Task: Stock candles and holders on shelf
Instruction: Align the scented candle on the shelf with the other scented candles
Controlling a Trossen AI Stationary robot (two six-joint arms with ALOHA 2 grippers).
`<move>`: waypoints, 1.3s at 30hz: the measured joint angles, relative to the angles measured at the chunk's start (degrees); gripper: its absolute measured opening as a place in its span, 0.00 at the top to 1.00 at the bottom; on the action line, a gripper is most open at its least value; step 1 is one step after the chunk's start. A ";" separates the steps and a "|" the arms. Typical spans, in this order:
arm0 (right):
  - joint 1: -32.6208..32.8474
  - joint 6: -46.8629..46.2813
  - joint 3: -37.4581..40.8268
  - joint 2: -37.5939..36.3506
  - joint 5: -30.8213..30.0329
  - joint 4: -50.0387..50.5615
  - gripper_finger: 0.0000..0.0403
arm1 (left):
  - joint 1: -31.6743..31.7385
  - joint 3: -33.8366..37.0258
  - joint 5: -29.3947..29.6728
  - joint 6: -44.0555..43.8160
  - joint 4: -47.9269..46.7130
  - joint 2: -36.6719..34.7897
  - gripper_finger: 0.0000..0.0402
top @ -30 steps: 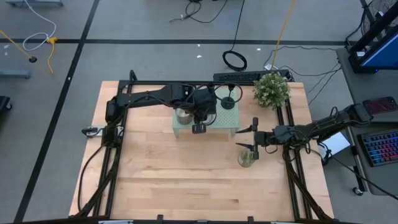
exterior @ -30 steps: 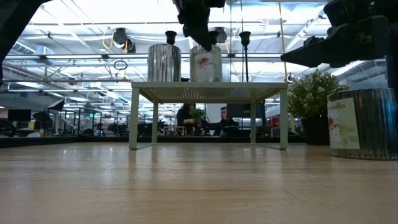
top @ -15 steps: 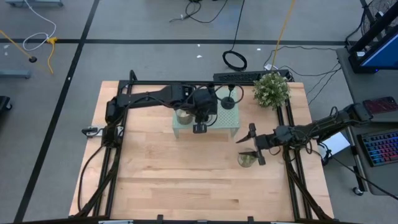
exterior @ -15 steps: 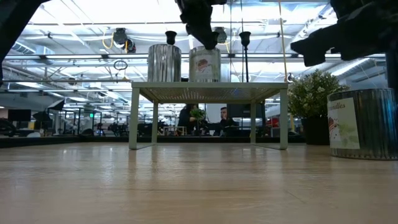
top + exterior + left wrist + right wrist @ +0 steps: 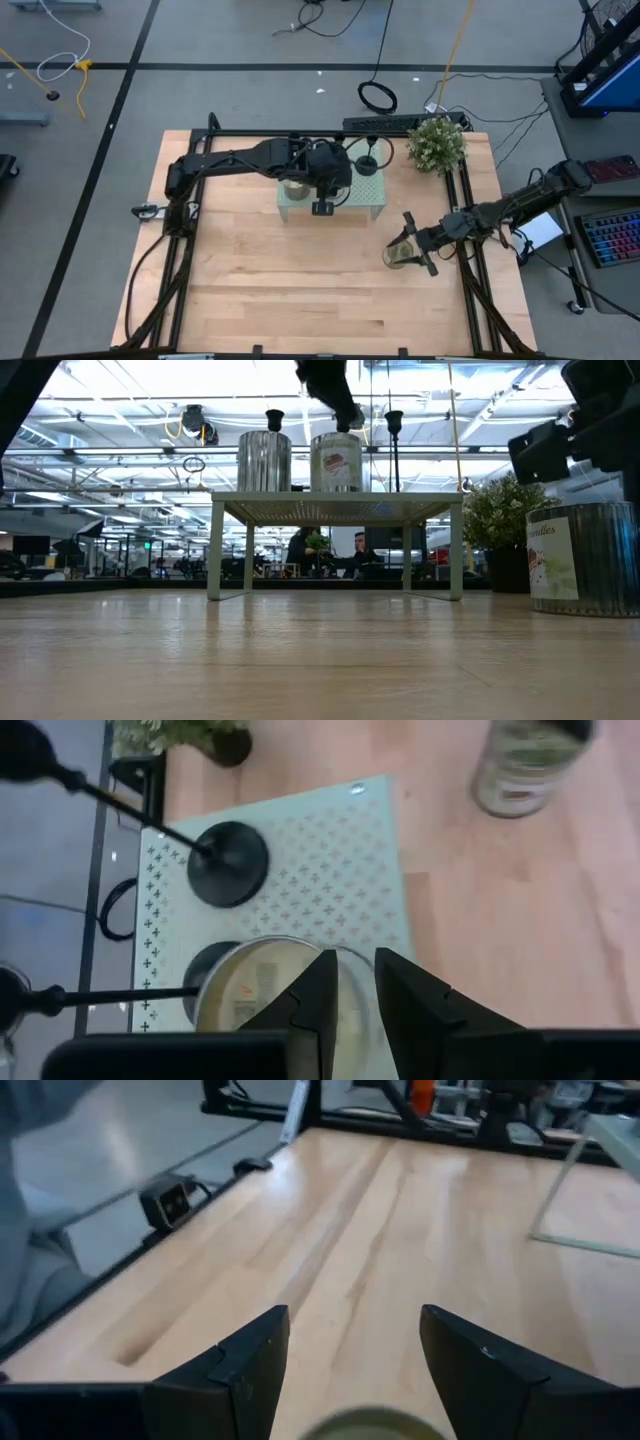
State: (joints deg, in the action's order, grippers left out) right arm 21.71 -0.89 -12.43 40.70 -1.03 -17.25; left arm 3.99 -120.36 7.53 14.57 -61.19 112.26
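The mint-green shelf (image 5: 366,196) stands at the table's far middle. One candle (image 5: 263,460) stands on its left part, and a second candle (image 5: 337,462) stands beside it under my left gripper (image 5: 355,955), which is a little open. Black holders (image 5: 228,865) stand by their disc bases on the shelf's far side; another base (image 5: 203,968) is half hidden behind the candle. A third candle (image 5: 396,257) stands on the wood at the right. My right gripper (image 5: 355,1320) is open just above it, and the jar's top (image 5: 375,1428) shows below its fingers. My left gripper has let go of the second candle, and its fingertips are just above the jar's rim. The fingers come from above, pointing down. The candle stands upright with its bottom on the shelf's top.
A bushy potted plant (image 5: 436,143) stands at the far right corner, behind the third candle. Black frame rails (image 5: 468,270) run along the table's left and right sides. Bare wood (image 5: 300,280) lies in front of the shelf.
My left gripper has shifted a little toward the table's right edge, and the second candle has moved with it along the shelf top, staying upright. My right gripper has swung toward the near edge and down, and has turned over the third candle.
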 joint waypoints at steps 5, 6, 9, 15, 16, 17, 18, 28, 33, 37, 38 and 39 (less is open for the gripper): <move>1.69 -1.92 0.00 -2.63 -0.33 6.84 0.45 | -3.23 -0.06 0.02 1.24 1.14 -3.18 0.81; 2.07 -3.08 -0.02 -3.00 -0.31 7.73 0.45 | -3.95 -0.07 0.15 0.98 1.56 -4.03 0.81; 3.56 -5.24 -2.44 -4.10 -0.18 15.44 0.45 | -6.08 -0.09 1.99 -0.38 1.30 -6.68 0.81; 5.66 -10.18 -16.69 -1.67 -3.07 38.16 0.45 | -9.55 -0.09 8.04 -3.00 0.90 -9.28 0.81; 6.22 -11.10 -18.01 -0.66 -3.11 40.75 0.45 | -9.95 -0.11 8.62 -3.17 0.72 -9.43 0.81; 6.81 -11.92 -18.72 0.49 -3.09 42.21 0.46 | -10.36 -0.11 9.06 -3.19 -0.19 -9.59 0.81; 7.44 -13.14 -18.84 1.84 -2.80 42.53 0.46 | -10.70 -0.11 9.32 -3.19 -1.48 -9.61 0.81; 10.79 -17.02 -18.12 13.18 -3.70 41.54 0.57 | -11.04 -0.07 11.06 -8.75 -10.69 -9.59 0.81; 10.50 -12.76 -18.12 13.69 -3.73 41.45 0.70 | -11.04 -0.07 11.02 -9.46 -11.85 -9.59 0.81; 10.50 -11.36 -18.12 13.69 -3.63 41.45 0.89 | -11.13 -0.07 10.97 -12.10 -12.77 -9.59 0.81; 10.50 -10.93 -18.12 13.71 -3.67 41.43 0.94 | -11.13 -0.07 10.97 -12.70 -12.87 -9.59 0.81; 10.52 -10.23 -18.12 13.71 -3.89 41.38 0.97 | -11.17 -0.07 10.97 -13.27 -12.89 -9.59 0.81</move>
State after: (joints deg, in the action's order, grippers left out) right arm 32.23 -11.12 -30.55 54.41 -4.92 24.13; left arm -7.18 -120.42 18.50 1.29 -74.08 102.67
